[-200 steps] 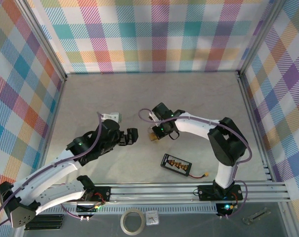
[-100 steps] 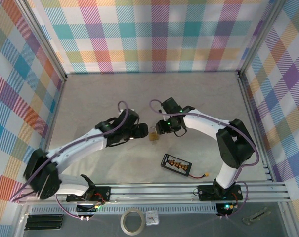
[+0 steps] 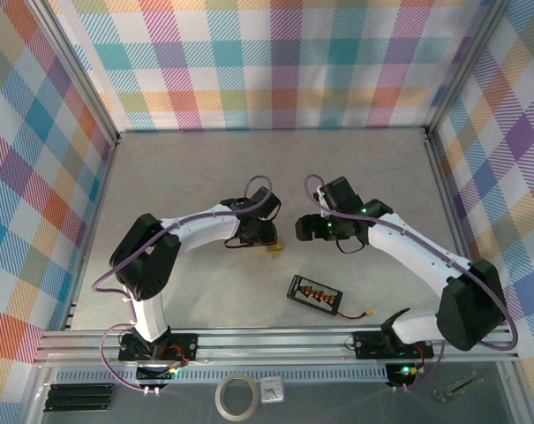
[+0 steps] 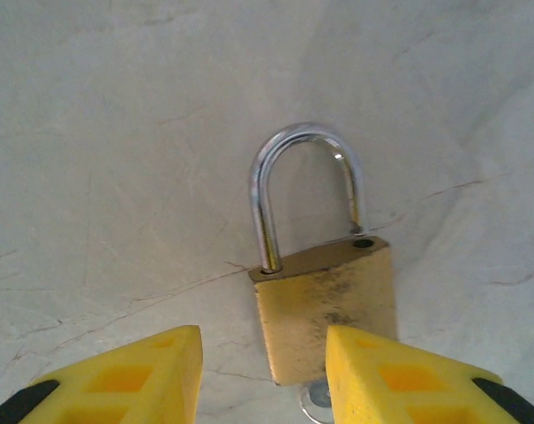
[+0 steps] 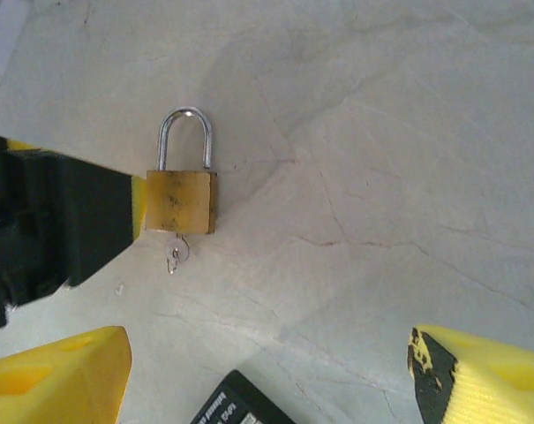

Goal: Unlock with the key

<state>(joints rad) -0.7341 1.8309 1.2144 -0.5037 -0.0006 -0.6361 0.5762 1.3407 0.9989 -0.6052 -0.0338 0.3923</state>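
From above, a pale grey, stone-like tabletop [image 3: 187,177] lies inside pastel plaid walls [image 3: 267,62], with an aluminium rail [image 3: 275,343] along the near edge. A small brass padlock with a steel shackle [image 3: 273,250] lies flat near the middle of the table. The left gripper [image 3: 263,238] is right at it, and the right gripper [image 3: 300,229] hangs just beside it on the other side. A black rectangular device with orange connectors [image 3: 312,295] lies nearer the rail, apart from the lock. A roll of tape [image 3: 236,397] rests on the shelf below the rail.

In the left wrist view the tabletop [image 4: 116,132] is mottled and finely cracked. The padlock [image 4: 328,309] lies on it with the shackle pointing away. The left gripper [image 4: 262,371] has its yellow fingers [image 4: 134,375] partly closed and clamps nothing. One finger is at the body's lower corner and the other is apart from it. A small silver key [image 4: 318,397] peeks out under the body. I cannot tell whether the shackle is released.

In the right wrist view the padlock [image 5: 181,201] lies well ahead, with the key [image 5: 176,256] hanging from its keyhole. The left gripper [image 5: 136,208] is against its side. The right gripper [image 5: 267,362] is spread wide and holds nothing, and a corner of the black device [image 5: 240,402] lies between its fingers [image 5: 59,375].
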